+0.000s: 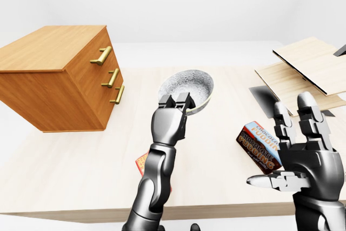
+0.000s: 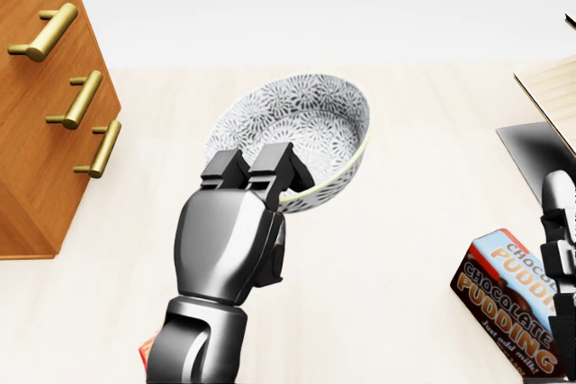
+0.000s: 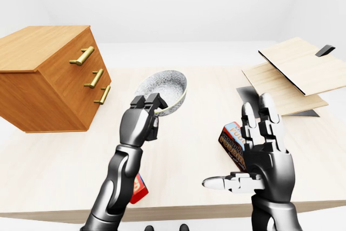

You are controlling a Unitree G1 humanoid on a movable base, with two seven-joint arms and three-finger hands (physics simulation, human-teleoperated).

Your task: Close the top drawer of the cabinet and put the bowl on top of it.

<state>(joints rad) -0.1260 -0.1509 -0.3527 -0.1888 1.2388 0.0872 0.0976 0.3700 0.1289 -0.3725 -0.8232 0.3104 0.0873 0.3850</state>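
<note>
- The left hand pinches the near rim of the patterned bowl, fingers closed over the edge. The rest of the bowl sticks out beyond the fingertips and tips toward the camera.
- A rim grip like this suits a carry: it leaves the underside of the bowl free to be set down flat.
- The cabinet stands well apart, up and to the left of that hand in the left-eye view, and nothing lies on its flat top.
- Its three brass handles line up one below another. The top drawer looks flush with the others, though the angle is too oblique to be sure.
- The right hand hangs to the right of the bowl hand, fingers spread wide and holding nothing, seemingly kept clear of the carry.
- A chocolate pudding box lies on the table just left of that open hand.
- A small red packet shows below the left forearm.
- By the look of things, the remaining step is to carry the bowl up and left onto the cabinet top.
</note>
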